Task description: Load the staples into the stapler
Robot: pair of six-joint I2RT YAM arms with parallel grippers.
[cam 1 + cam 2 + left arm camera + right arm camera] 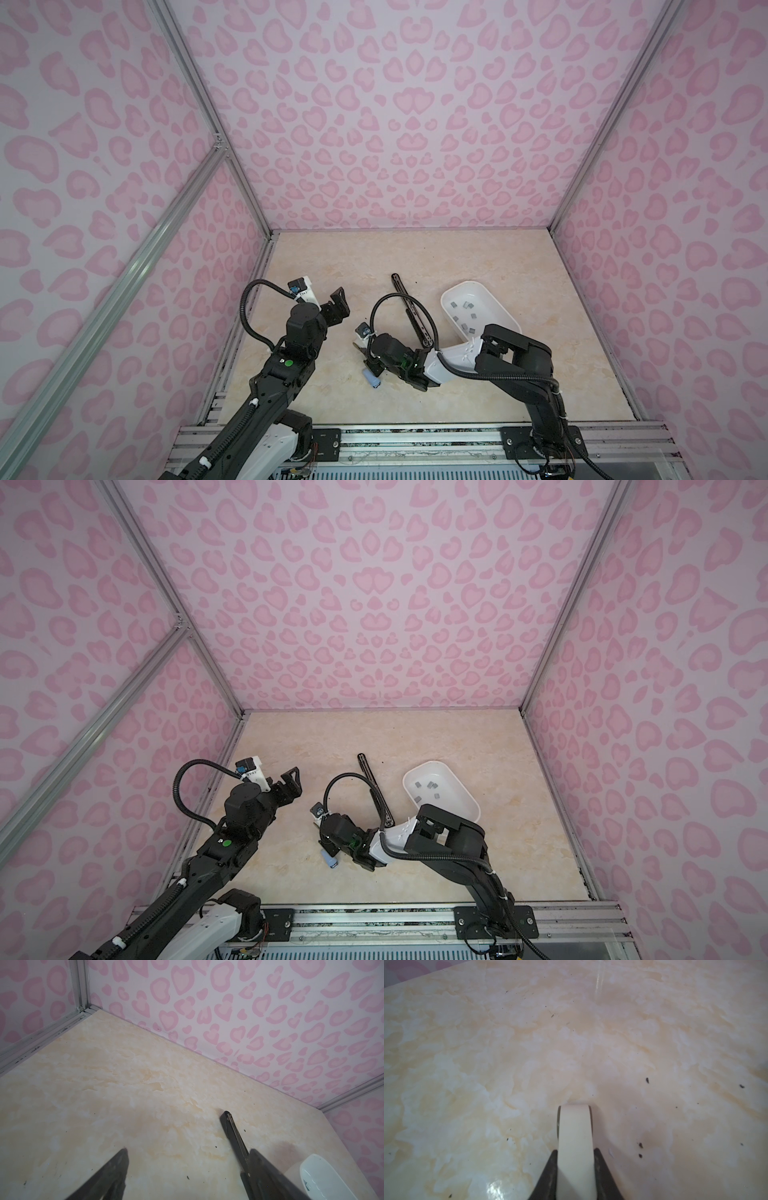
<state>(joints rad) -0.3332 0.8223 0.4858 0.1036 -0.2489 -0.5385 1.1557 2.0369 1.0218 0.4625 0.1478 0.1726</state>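
Beside tray (469, 284) of staples (464, 305), black stapler (397, 284) behind cable (390, 294)

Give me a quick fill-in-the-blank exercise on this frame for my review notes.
1. The grey staples lie inside the ____ tray.
2. The left gripper holds nothing; its jaws stand ____.
3. The right gripper is closed on a ____ object.
4. The long stapler lying opened out beside the tray is ____.
Missing words: white; open; cream; black.
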